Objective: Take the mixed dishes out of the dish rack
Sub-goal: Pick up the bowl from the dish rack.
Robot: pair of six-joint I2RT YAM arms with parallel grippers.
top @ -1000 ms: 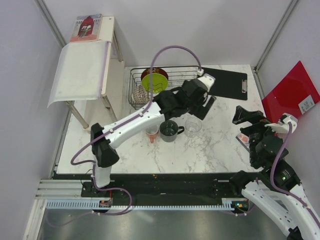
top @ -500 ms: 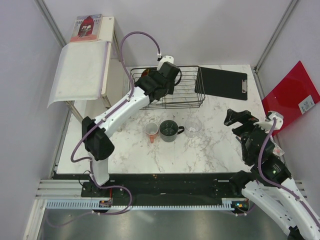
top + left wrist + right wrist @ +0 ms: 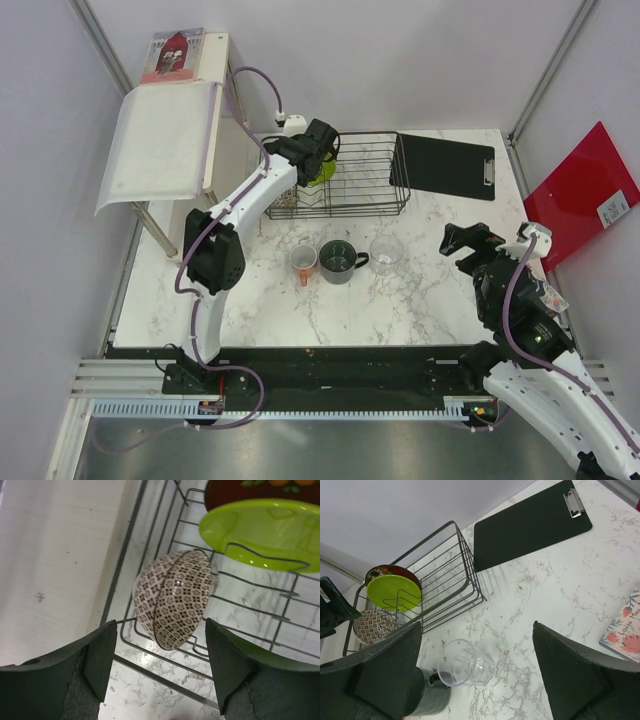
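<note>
The dark wire dish rack (image 3: 370, 180) stands at the back of the marble table. In its left end the lime-green plate (image 3: 260, 527), the dark red patterned bowl (image 3: 235, 487) and the small pink-white patterned bowl (image 3: 175, 597) stand on edge. My left gripper (image 3: 315, 158) hovers open above the small bowl, its jaws wide either side and touching nothing. The orange-red cup (image 3: 304, 264), dark grey mug (image 3: 338, 260) and clear glass (image 3: 386, 252) stand in a row on the table in front of the rack. My right gripper (image 3: 468, 243) is open and empty, to the right of the glass (image 3: 465, 662).
A black clipboard (image 3: 445, 165) lies right of the rack. A white shelf stand (image 3: 165, 140) is at the back left. A red folder (image 3: 580, 195) leans at the right wall. A flowered booklet (image 3: 626, 627) lies near the right arm.
My left arm swung from the rack's right side across to its left end, above the small bowl. My right arm shifted a little left, towards the glass.
</note>
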